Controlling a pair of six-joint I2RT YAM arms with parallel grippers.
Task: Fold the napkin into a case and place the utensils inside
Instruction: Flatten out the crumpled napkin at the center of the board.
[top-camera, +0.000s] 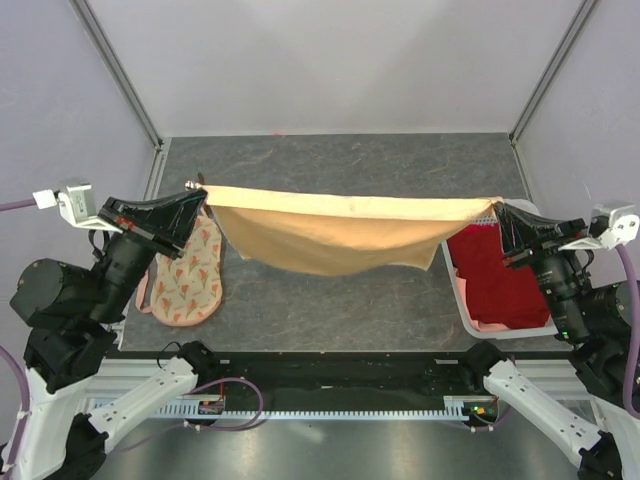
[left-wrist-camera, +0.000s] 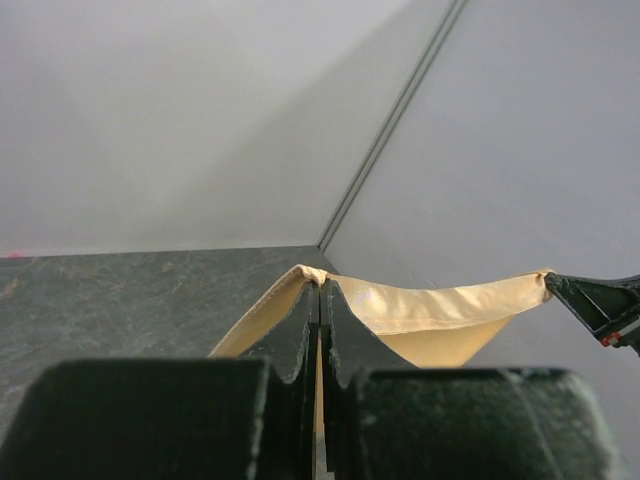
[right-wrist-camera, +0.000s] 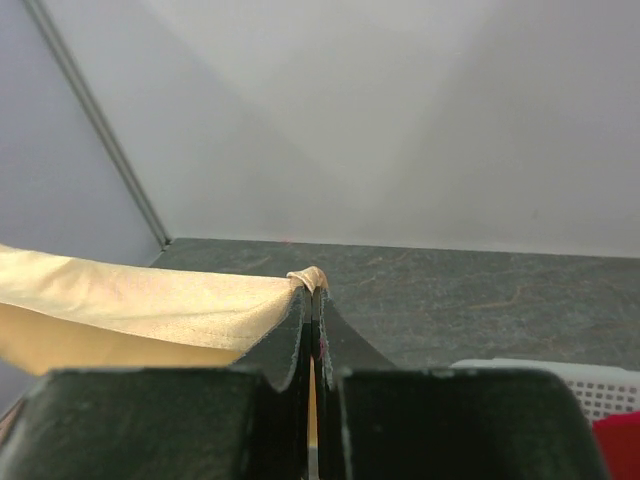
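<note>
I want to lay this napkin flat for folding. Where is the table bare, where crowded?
Bare table runs along the back wall, and again at the near middle, between the printed cloth and the white basket. Crowded: the left edge with that cloth, the right with the basket and its red cloth. The napkin hides the patch beneath it.

Top view: cream printed cloth (top-camera: 192, 285) is partly hidden under the left gripper (top-camera: 204, 198) toward its 10 o'clock. White basket (top-camera: 462, 298) and dark red cloth (top-camera: 500, 290) are partly covered by the right gripper (top-camera: 497, 209) at their 12 o'clock. Small shiny object (top-camera: 190, 183) at 9 o'clock of the napkin (top-camera: 340, 235): too small to identify. Right wrist view: napkin is cut off at the left edge.
</note>
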